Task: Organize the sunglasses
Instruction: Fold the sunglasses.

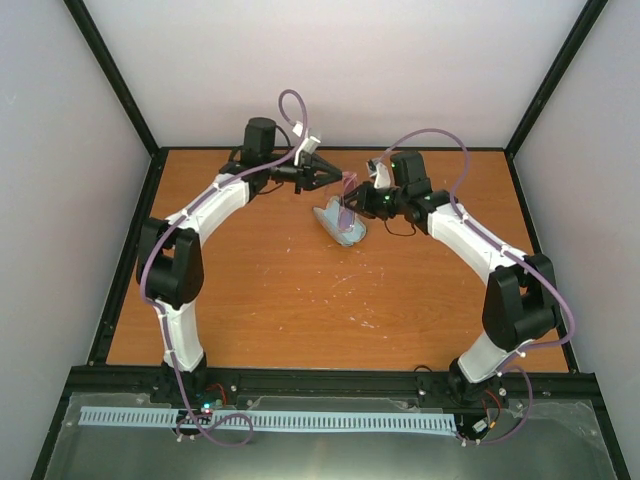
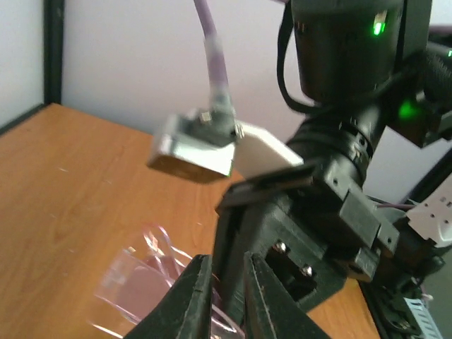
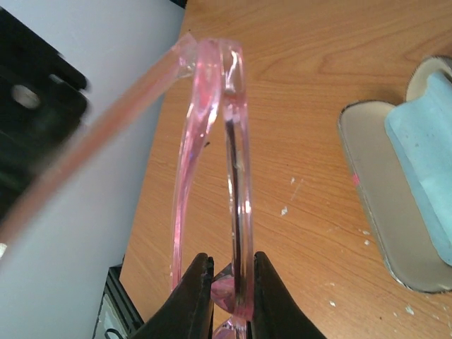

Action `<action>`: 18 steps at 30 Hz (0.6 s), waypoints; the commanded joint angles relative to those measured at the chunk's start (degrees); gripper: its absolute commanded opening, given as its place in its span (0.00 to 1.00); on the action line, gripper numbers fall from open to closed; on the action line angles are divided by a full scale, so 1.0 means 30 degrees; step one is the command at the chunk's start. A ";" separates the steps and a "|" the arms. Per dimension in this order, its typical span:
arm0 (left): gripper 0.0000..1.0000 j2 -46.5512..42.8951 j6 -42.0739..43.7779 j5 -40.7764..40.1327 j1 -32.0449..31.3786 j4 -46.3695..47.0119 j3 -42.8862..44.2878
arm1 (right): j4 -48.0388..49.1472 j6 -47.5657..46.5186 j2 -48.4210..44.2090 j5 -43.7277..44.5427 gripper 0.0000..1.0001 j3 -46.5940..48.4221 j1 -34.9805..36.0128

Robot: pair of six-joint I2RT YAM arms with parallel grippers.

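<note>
Item count: two arms, two grippers, one pair of sunglasses, one case, one cloth. The left gripper (image 1: 333, 173) is at rear centre and points right. Its fingers (image 2: 192, 296) stand at a narrow gap with pink lens material just beside them. Whether they pinch the frame cannot be told. The sunglasses (image 1: 347, 198) are off the table between the two grippers, above and just behind the case (image 1: 335, 222). In the right wrist view, the sunglasses (image 3: 212, 162) appear edge-on. The long axis of the front frame runs crosswise to the right fingers, out to both sides of them. One temple is unfolded and angles off left toward the left gripper; its far end is blurred. The right gripper (image 1: 360, 198) points left, and its fingers (image 3: 194, 296) are clamped on the middle of the pink frame. The case (image 3: 367, 176) lies open on the table to the right of the frame. The pale blue cloth (image 3: 424, 162) sits inside it. The table (image 1: 300, 300) is orange-brown wood grain with small white scuffs. A black frame (image 1: 340, 380) borders the table, and plain pale walls (image 1: 330, 70) stand on three sides.
</note>
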 commanded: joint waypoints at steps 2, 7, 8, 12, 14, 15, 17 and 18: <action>0.15 -0.0479 0.1684 0.0669 -0.0348 -0.1857 -0.0791 | 0.0974 0.0100 0.0201 -0.0366 0.05 0.1322 0.0095; 0.15 -0.0558 0.2728 0.0299 -0.0478 -0.2836 -0.1499 | 0.1423 0.0411 0.0190 -0.0991 0.06 0.1865 0.0095; 0.15 -0.0611 0.2757 0.0235 -0.0479 -0.2810 -0.1581 | 0.1431 0.0417 0.0155 -0.1132 0.06 0.1872 0.0095; 0.21 -0.1019 0.2039 -0.0818 -0.0321 -0.1992 -0.1612 | -0.0050 -0.0343 -0.0061 -0.0432 0.06 0.1717 0.0073; 0.29 -0.1372 0.0622 -0.1063 0.0208 -0.0316 -0.1838 | -0.0946 -0.0702 -0.0285 0.0668 0.05 0.1182 -0.0156; 0.30 -0.1503 0.0000 -0.1111 0.0600 0.0358 -0.1931 | -0.1004 -0.0662 -0.0450 0.1170 0.04 0.0693 -0.0451; 0.30 -0.1607 -0.0162 -0.1297 0.1366 0.0510 -0.1886 | -0.0724 -0.0540 -0.0686 0.2012 0.03 -0.0199 -0.1194; 0.27 -0.1573 0.0426 -0.1704 0.1612 -0.0066 -0.1779 | -0.0456 -0.0609 -0.0665 0.2334 0.03 -0.0465 -0.1564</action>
